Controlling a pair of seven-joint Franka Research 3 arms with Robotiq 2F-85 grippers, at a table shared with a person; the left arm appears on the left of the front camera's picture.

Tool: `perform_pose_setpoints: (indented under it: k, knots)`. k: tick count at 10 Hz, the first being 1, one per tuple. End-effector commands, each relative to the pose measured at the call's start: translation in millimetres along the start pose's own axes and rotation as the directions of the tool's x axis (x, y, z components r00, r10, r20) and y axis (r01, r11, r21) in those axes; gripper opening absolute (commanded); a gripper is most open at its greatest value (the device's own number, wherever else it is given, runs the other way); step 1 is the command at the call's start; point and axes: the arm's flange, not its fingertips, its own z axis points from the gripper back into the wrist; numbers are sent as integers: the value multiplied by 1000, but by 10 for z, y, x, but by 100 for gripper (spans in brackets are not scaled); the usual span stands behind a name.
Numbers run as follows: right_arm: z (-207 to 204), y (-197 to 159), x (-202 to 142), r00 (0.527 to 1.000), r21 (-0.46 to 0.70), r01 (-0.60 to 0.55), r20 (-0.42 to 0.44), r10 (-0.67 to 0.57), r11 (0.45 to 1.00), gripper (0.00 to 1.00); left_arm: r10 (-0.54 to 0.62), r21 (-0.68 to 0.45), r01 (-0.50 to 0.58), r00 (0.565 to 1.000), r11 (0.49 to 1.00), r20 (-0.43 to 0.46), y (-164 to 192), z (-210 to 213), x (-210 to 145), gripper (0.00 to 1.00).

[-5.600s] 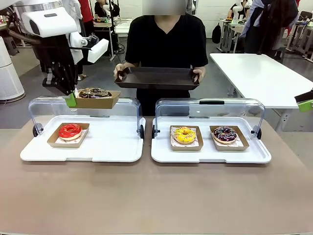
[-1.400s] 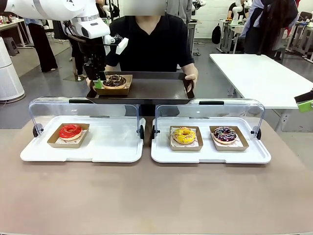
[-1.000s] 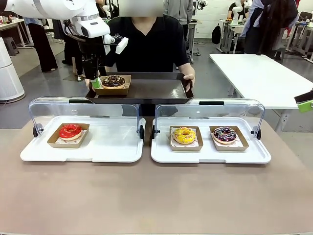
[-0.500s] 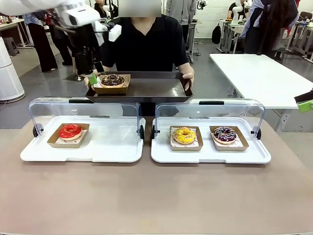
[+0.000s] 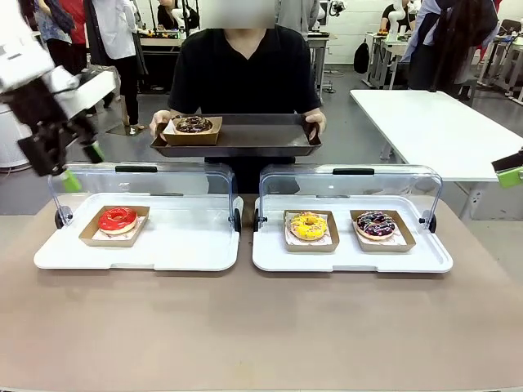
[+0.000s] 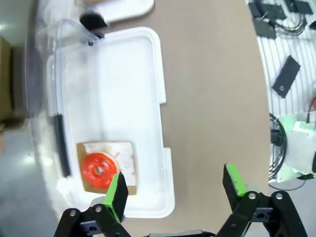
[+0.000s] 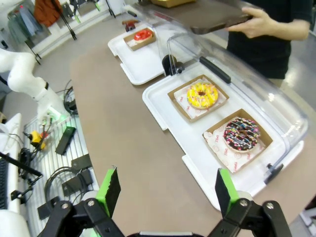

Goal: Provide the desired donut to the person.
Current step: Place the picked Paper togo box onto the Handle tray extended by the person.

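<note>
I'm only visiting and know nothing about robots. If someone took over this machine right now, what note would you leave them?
Left gripper: open, empty, in the air by the left display case.
Right gripper: open, empty, raised at the table's right side.
Chocolate donut, in its cardboard holder, sits on the dark tray that the person holds with both hands.
Red donut in the left display case; yellow donut and sprinkled donut in the right display case.
Done: donut delivered.
Left: probably only parking the arms.
</note>
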Motion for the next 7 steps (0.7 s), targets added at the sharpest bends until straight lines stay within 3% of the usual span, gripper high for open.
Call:
perform_pose_setpoints:
  k: [1,7]
  knots:
    - [-7,-22,13,999,10,-12,32,12,1000,100,25,53,-26,1000,998,10,-1,-77,-259,100]
    - [-7,-22,13,999,10,-12,32,12,1000,100,27,15,-27,1000,1000,10,-47,-64,-198,100]
